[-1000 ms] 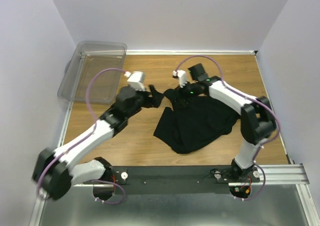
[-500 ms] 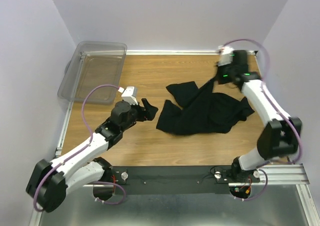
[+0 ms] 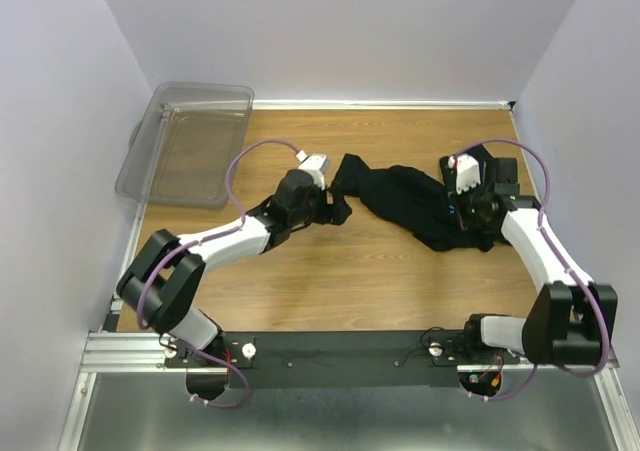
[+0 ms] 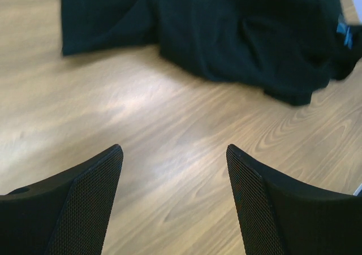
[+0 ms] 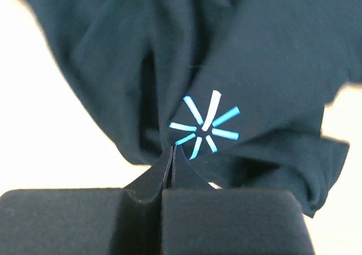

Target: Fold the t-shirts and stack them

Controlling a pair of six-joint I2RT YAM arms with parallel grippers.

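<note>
Top external view: one black t-shirt [image 3: 400,196] lies crumpled and unfolded on the table [image 3: 400,281], stretched from centre twd 3 o'clock. No stack seen. Clear bin [image 3: 200,89] sits at 10 o'clock, well apart from the cloth, not involved.

Left gripper [image 3: 338,211] hovers at the shirt's 9 o'clock end, just beside the cloth, no contact. Left wrist view: its fingers are spread wide over bare wood, shirt edge ahead at 12 o'clock. Judged: posn'd to take that end.

Right wrist view: right gripper [image 5: 171,152] has its tips pressed together. Cloth creases run into them just below the light-blue logo [image 5: 205,125], so it reads as a pinch on a fold at the shirt's 3 o'clock end.

Judged purpose: right side anchors the garment so the left can pull it flat. Fold step not begun. Risk: thin pinch may slip under tension.
</note>
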